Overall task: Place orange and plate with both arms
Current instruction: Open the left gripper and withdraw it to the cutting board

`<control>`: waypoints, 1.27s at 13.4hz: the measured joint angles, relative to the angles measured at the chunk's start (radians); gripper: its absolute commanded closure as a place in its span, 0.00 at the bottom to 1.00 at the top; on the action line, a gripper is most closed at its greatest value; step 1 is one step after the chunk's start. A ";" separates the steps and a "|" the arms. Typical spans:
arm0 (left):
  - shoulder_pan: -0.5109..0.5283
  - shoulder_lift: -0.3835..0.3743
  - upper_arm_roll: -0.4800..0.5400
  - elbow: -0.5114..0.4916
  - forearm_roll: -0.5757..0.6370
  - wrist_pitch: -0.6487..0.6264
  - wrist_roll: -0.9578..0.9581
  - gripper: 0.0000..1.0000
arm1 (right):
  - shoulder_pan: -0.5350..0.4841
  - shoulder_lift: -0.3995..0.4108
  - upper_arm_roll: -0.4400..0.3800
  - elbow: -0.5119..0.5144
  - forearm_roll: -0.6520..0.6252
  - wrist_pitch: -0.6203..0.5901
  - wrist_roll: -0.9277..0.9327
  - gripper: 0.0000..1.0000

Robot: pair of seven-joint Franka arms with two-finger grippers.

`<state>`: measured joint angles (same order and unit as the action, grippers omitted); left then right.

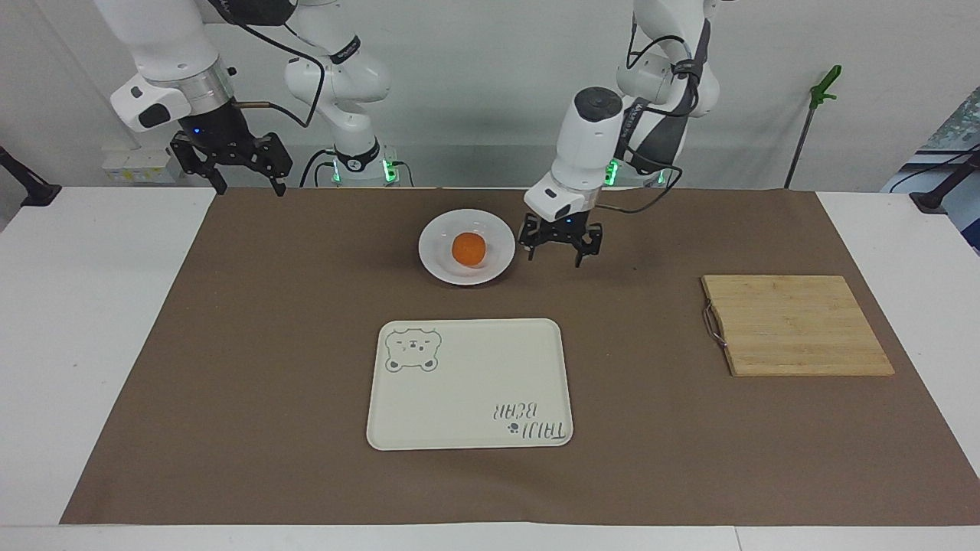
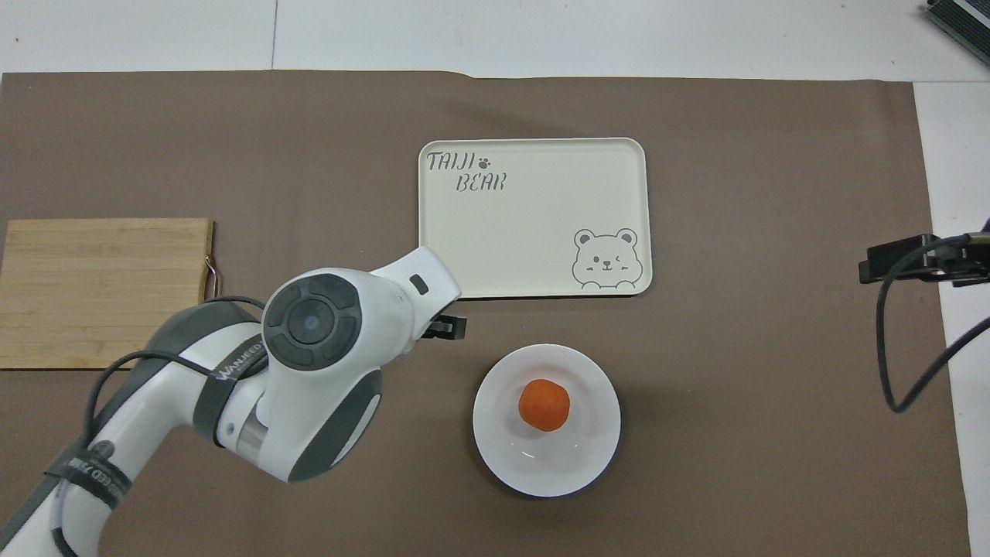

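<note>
Brown mat (image 1: 268, 383) covers most of the tabletop (image 1: 92, 344). Cream tray (image 1: 468, 383) with the bear drawing lies mid-mat, toward the edge away from the robots, nothing on it. Bamboo cutting board (image 1: 796, 325) sits at the left arm's end of the mat, bare.

Plate (image 1: 440, 264) is on the mat between the tray and the robots' edge, near the middle. Orange (image 1: 468, 249) rests in the plate's centre, nothing touching it.

Left gripper (image 1: 561, 246) hangs well above bare mat just beside the plate, on the side toward the cutting board, fingers spread wide, holding nothing. Right gripper (image 1: 232, 164) waits raised over the mat's side edge at the right arm's end, about midway along it, fingers wide, holding nothing.

Step, as a judgement: orange-on-plate looks done; left arm is clear of it. Remaining is likely placing the loaded plate on the tray, though the task does not name a spot.

Next move calls for: a grip on the plate's rim, probably by the waiting right arm, a level lift so the orange does not roll, and a set-down inside the tray's rim.
</note>
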<state>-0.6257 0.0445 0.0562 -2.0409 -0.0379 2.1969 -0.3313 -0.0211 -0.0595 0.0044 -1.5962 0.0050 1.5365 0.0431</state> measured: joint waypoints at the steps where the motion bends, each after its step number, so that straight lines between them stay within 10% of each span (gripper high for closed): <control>1: 0.052 -0.005 0.000 -0.004 0.000 -0.014 0.075 0.00 | 0.000 0.000 0.000 0.000 0.000 -0.001 0.000 0.00; 8: 0.403 -0.135 0.003 0.032 0.000 -0.187 0.545 0.00 | -0.003 -0.002 -0.001 -0.001 0.000 -0.001 0.000 0.00; 17: 0.493 -0.017 0.002 0.611 0.015 -0.662 0.595 0.00 | -0.003 -0.003 -0.002 -0.002 0.000 -0.001 0.000 0.00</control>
<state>-0.1326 0.0278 0.0582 -1.4295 -0.0228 1.5350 0.2633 -0.0241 -0.0626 0.0027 -1.5983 0.0050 1.5357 0.0431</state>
